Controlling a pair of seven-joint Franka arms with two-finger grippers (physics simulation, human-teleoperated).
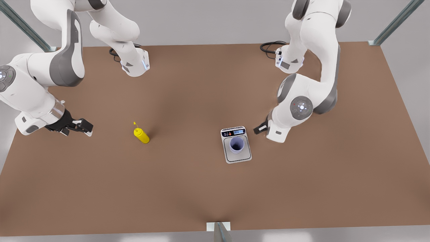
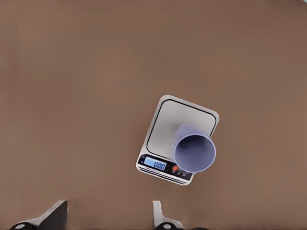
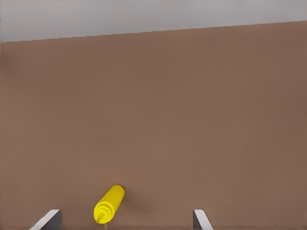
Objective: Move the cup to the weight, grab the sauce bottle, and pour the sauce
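The lavender-blue cup (image 1: 237,144) (image 2: 194,151) stands upright on the silver-grey weight (image 1: 240,158) (image 2: 165,129), whose display end faces the arms' bases. My left gripper (image 1: 260,128) (image 2: 108,218) hovers open just off that display end, on the front view's right, holding nothing. The yellow sauce bottle (image 1: 141,134) (image 3: 109,205) stands alone on the table at the front view's left of centre, nozzle up. My right gripper (image 1: 82,127) (image 3: 125,221) is open and empty, well apart from the bottle to its right in the front view, fingers pointing toward it.
The brown table (image 1: 201,191) stretches wide around both things. Two arm bases with black cables (image 1: 270,47) sit at the back edge. Metal frame posts (image 1: 396,22) stand at the back corners, and a bracket (image 1: 218,228) sits at the front edge.
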